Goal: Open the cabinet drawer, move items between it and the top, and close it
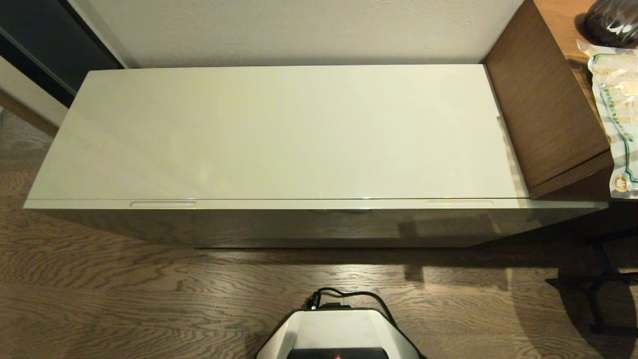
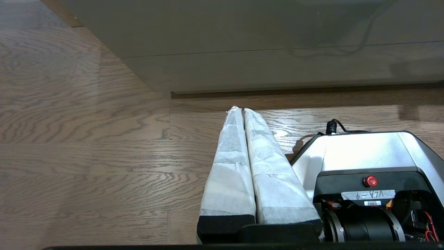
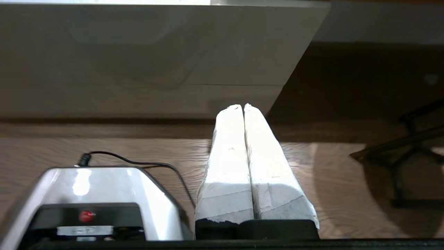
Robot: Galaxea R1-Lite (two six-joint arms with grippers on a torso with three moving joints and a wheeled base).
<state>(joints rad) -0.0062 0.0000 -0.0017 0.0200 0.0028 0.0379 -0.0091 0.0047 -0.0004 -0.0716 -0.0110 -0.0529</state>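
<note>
The long glossy pale top [image 1: 279,129] of the low cabinet lies bare before me. Below it the cabinet drawer [image 1: 319,224] is pushed in, with a dark mirror-like front and two slim handle slots [image 1: 162,203] [image 1: 459,202] along its upper edge. No bagged slippers show in any view. Neither arm appears in the head view. My left gripper [image 2: 241,109] hangs low beside my base, shut, white-wrapped fingers pressed together, pointing at the cabinet front [image 2: 277,66]. My right gripper [image 3: 242,105] is likewise shut and empty, near the cabinet's right end [image 3: 173,62].
A taller brown wood-grain desk [image 1: 543,94] abuts the cabinet's right end, carrying a printed plastic packet [image 1: 618,109] and a dark bag [image 1: 613,22]. My base [image 1: 339,334] stands on the wood floor in front. A black chair leg frame [image 1: 593,289] sits at right.
</note>
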